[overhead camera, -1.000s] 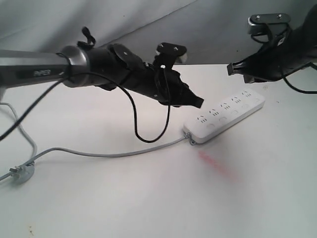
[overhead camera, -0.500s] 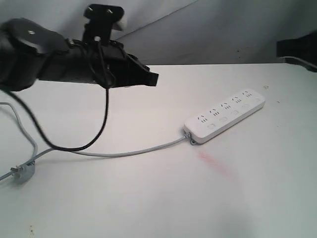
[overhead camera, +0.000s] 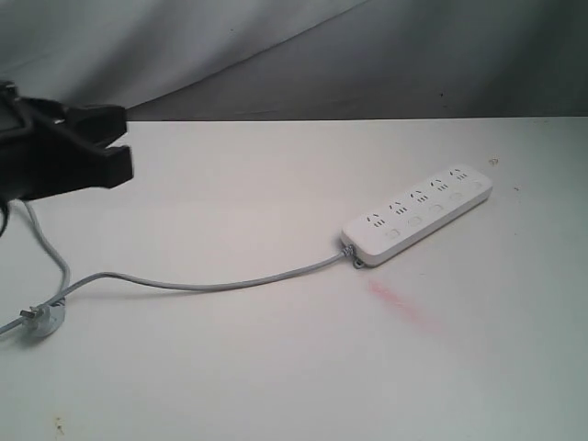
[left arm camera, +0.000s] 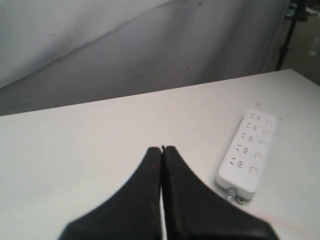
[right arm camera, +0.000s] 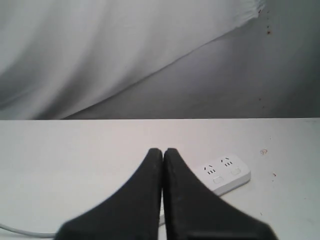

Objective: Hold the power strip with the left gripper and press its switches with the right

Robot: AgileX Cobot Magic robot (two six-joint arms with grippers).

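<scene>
The white power strip lies flat and diagonal on the white table, right of centre, with nothing touching it. Its row of switches runs along the near edge. Its grey cord trails left across the table. My left gripper sits at the far left edge of the exterior view, high and far from the strip; in its wrist view the gripper is shut and empty, the strip lying off to one side. My right gripper is shut and empty too, out of the exterior view, the strip's end beyond it.
A small grey plug rests at the cord's end near the table's left edge. A faint pink smear marks the table just in front of the strip. Grey cloth hangs behind the table.
Both arms pulled back from the strip: the left swung away to the far left edge, the right left the exterior view entirely. The strip has not moved.
</scene>
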